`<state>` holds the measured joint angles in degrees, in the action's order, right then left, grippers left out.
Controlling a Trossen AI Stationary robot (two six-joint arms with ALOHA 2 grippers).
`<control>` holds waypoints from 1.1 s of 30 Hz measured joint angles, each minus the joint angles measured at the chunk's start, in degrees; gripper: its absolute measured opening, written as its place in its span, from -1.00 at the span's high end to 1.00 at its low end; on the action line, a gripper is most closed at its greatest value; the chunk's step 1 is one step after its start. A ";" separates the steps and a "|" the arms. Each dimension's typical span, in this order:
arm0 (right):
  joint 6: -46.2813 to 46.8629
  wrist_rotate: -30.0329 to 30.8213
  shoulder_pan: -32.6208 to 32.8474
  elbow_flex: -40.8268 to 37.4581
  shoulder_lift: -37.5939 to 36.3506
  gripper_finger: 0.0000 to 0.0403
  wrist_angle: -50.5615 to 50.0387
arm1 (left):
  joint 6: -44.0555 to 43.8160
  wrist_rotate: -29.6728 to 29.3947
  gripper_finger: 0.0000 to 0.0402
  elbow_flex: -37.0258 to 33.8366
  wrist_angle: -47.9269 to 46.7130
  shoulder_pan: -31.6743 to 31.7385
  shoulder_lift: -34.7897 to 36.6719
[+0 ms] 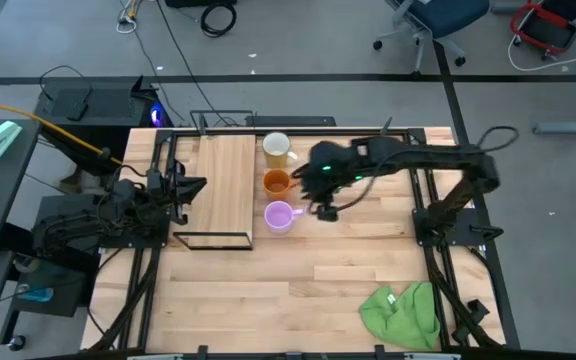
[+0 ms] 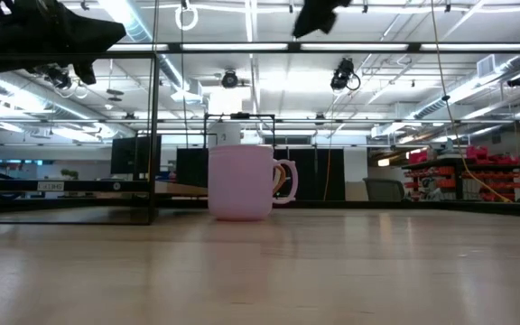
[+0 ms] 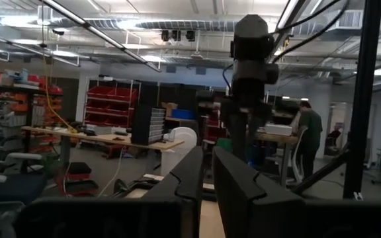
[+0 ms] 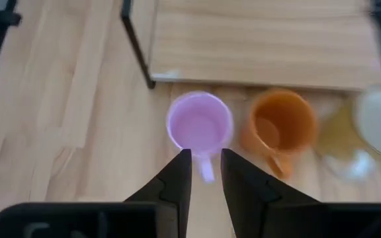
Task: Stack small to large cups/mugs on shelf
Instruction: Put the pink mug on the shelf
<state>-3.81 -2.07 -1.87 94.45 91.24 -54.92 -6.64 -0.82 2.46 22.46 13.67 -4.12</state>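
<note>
On the tabletop [image 1: 298, 280] the shelf [image 1: 225, 185] stands left of centre. Just beside its right edge three mugs sit in a row running front to back: the small mug [image 1: 279, 216] nearest the front, the middle mug [image 1: 276, 182] behind it, the large mug [image 1: 275, 149] at the back. A cloth [image 1: 402, 314] lies at the front right corner, well apart.

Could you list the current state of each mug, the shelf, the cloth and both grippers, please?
purple mug: upright, empty, on the table, handle toward the right gripper.
orange mug: upright, empty, beside the purple mug.
cream mug: upright, on the table.
shelf: bare, no mug on it.
green cloth: crumpled at the table's near corner.
right gripper: open, above the purple mug's handle, holding nothing.
left gripper: beside the shelf, holding nothing.
</note>
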 joint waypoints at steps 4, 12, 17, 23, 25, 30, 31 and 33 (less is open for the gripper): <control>3.78 3.47 -0.26 -10.38 -10.47 0.56 5.20 | -0.28 0.02 0.79 0.00 0.00 0.00 0.00; 11.00 5.05 -0.26 -36.19 -31.52 0.56 24.32 | -0.87 0.02 0.79 -0.02 0.21 -0.02 0.00; 14.25 6.25 -0.25 -49.91 -40.02 0.56 33.74 | -4.19 1.70 0.79 -0.04 4.57 -0.02 0.00; 14.62 8.26 -0.26 -59.22 -44.71 0.56 40.42 | -7.51 3.74 0.83 4.09 1.47 -0.04 -1.10; 14.61 8.31 -0.26 -60.51 -45.02 0.56 41.30 | -7.73 3.74 0.84 7.73 -3.29 -0.03 -3.38; 14.78 8.31 -0.26 -61.37 -44.86 0.56 41.72 | -7.71 3.74 0.82 19.30 -11.56 -0.04 -12.49; 14.96 8.31 -0.26 -61.40 -44.84 0.56 41.68 | -7.76 3.69 0.82 22.30 -14.42 -0.04 -14.76; 15.98 8.28 -0.26 -61.40 -44.85 0.56 41.74 | -8.98 3.42 0.82 27.69 -21.67 -0.04 -19.32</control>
<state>12.17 6.22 -2.13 33.06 46.39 -13.17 -15.62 2.60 30.15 0.79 13.63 -23.44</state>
